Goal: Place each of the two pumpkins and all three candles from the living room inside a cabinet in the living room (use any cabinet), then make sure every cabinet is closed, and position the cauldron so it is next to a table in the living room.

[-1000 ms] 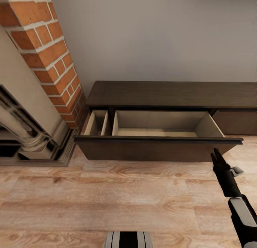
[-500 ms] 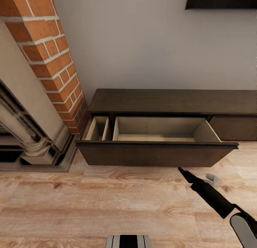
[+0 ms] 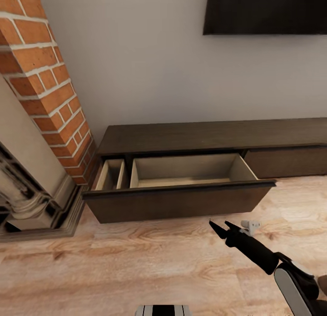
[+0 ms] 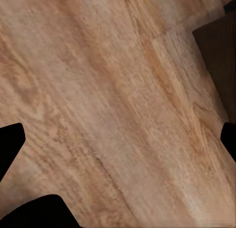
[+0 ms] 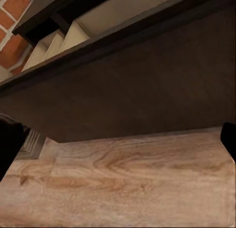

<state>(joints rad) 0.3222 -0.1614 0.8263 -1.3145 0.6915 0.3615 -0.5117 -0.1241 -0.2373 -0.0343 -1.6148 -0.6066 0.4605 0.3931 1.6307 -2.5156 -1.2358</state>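
The long, low dark-brown cabinet (image 3: pixel 204 136) stands against the wall. Its wide drawer (image 3: pixel 177 203) is pulled out, and what I can see of the pale beige interior (image 3: pixel 181 168) holds nothing. A narrow compartment (image 3: pixel 110 175) is open beside it. My right gripper (image 3: pixel 219 225) hovers low over the floor, just in front of the drawer front and apart from it, open and empty. The right wrist view has the drawer front (image 5: pixel 147 90) close ahead of that gripper (image 5: pixel 118 139). My left gripper (image 4: pixel 118 142) is open over bare floorboards. A candle is partly in view at the right edge of the head view; pumpkins and cauldron are out of view.
A brick chimney (image 3: pixel 41 93) and the carved fireplace surround (image 3: pixel 27 202) stand left of the cabinet. A dark screen (image 3: pixel 268 11) hangs on the wall above. A closed drawer front (image 3: pixel 286 161) lies to the right. Wooden floor (image 3: pixel 136 261) spreads in front.
The head view has pulled back and turned, bringing the wall screen into sight. My right arm has swung left, from the drawer's right corner to in front of the drawer front.
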